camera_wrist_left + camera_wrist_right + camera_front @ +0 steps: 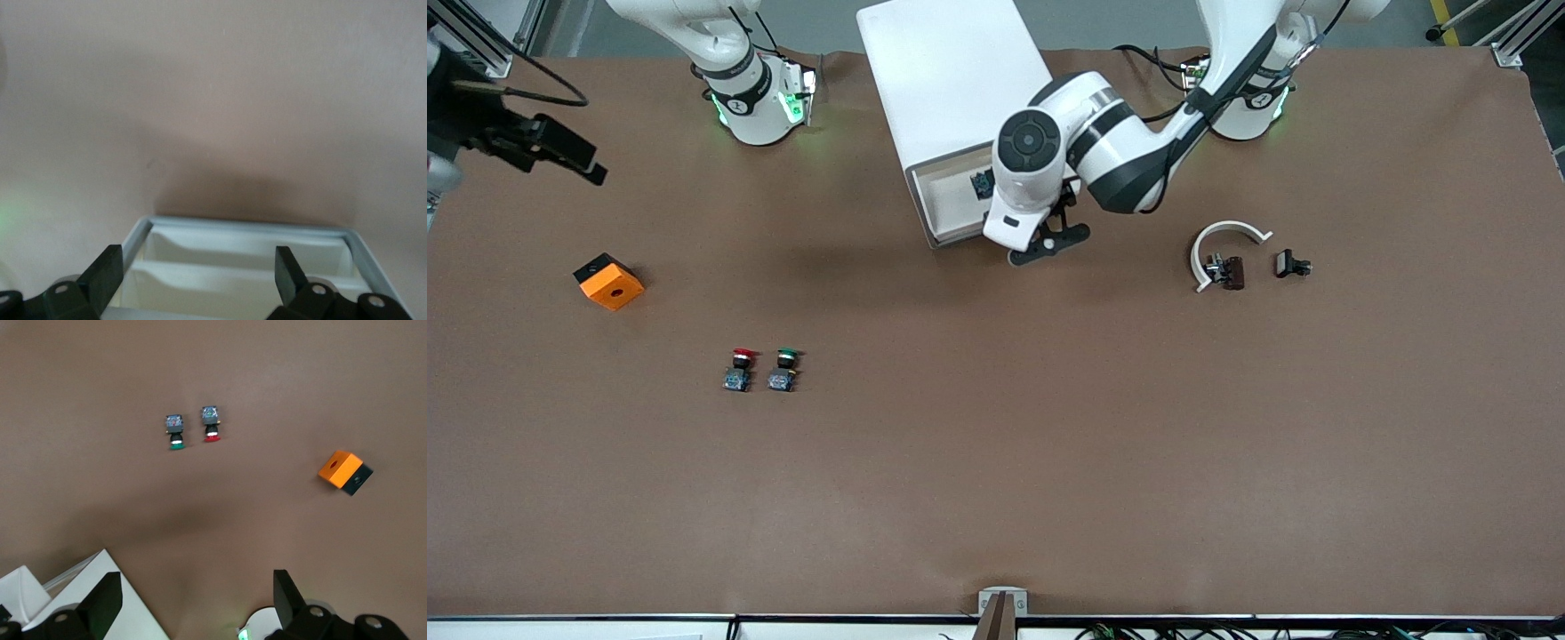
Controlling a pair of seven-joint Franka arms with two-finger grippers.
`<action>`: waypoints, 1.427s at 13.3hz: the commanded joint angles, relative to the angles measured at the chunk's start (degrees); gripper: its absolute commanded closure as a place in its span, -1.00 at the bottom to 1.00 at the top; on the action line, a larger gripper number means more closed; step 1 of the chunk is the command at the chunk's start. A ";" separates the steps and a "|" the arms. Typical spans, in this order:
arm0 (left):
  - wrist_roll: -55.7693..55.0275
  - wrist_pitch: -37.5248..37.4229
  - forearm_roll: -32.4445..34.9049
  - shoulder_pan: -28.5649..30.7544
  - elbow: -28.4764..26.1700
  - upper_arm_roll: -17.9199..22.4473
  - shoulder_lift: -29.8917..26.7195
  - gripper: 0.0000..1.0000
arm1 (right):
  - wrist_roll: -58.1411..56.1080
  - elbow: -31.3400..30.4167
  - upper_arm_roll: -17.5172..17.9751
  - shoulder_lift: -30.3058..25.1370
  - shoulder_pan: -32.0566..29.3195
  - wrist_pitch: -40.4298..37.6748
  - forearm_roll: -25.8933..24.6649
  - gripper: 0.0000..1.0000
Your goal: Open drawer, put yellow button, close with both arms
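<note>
Table (996, 462): we see a wide brown mat over the whole work surface, creased slightly along the edge by the arm bases; grey floor and aluminium frame rails show past it.
Cabinet (951, 80): we take this white box as our landmark; it stands between the two arm bases, its front facing the front camera.
Drawer (947, 200): we see the top tray pulled out of the cabinet, white inside with a grey rim; in the left wrist view (247, 260) a low ridge runs across the tray floor.
Yellow button (983, 183): we see a small dark and blue piece lying in the drawer, mostly hidden by the left arm; we cannot make out its cap colour.
Left gripper (1049, 242): we see it over the front edge of the drawer, fingers (107, 270) spread wide with nothing between them.
Right gripper (560, 151): we see it moving over the right arm's end of the table, well away from the cabinet; its fingers (287, 590) stand wide apart and hold nothing.
Red-capped button (738, 370) and green-capped button (783, 370): they lie side by side, nearer the front camera than the cabinet.
Orange block (608, 282): it sits toward the right arm's end, well apart from the cabinet.
White curved piece (1223, 249): it lies toward the left arm's end from the cabinet, with two small dark parts (1291, 264) beside it.
</note>
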 commanded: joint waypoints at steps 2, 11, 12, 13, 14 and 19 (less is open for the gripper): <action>-4.64 0.24 -0.86 0.72 -3.02 -4.28 -1.78 -1.00 | -6.11 -0.04 1.23 1.52 -4.78 1.66 -0.75 -1.00; -10.63 -1.87 -5.53 0.80 -3.19 -7.36 -1.43 -1.00 | -10.77 3.57 1.31 4.60 -5.32 3.59 -4.27 -1.00; -10.45 -1.78 -5.44 1.06 -2.93 -6.93 -1.26 -1.00 | -10.78 3.66 1.31 4.51 -5.32 3.60 -4.36 -1.00; -10.36 -1.78 -5.35 1.85 -2.32 -6.40 -0.99 -1.00 | -10.78 3.66 1.31 4.51 -5.32 3.60 -4.27 -1.00; -9.75 -1.78 -5.27 3.25 -1.71 -6.31 -0.99 -1.00 | -10.95 3.66 1.31 4.51 -5.32 3.60 -4.27 -1.00; -7.21 -1.78 -0.62 13.44 1.72 -6.13 -1.08 -1.00 | -11.92 3.57 1.31 4.51 -6.02 3.25 -4.00 -1.00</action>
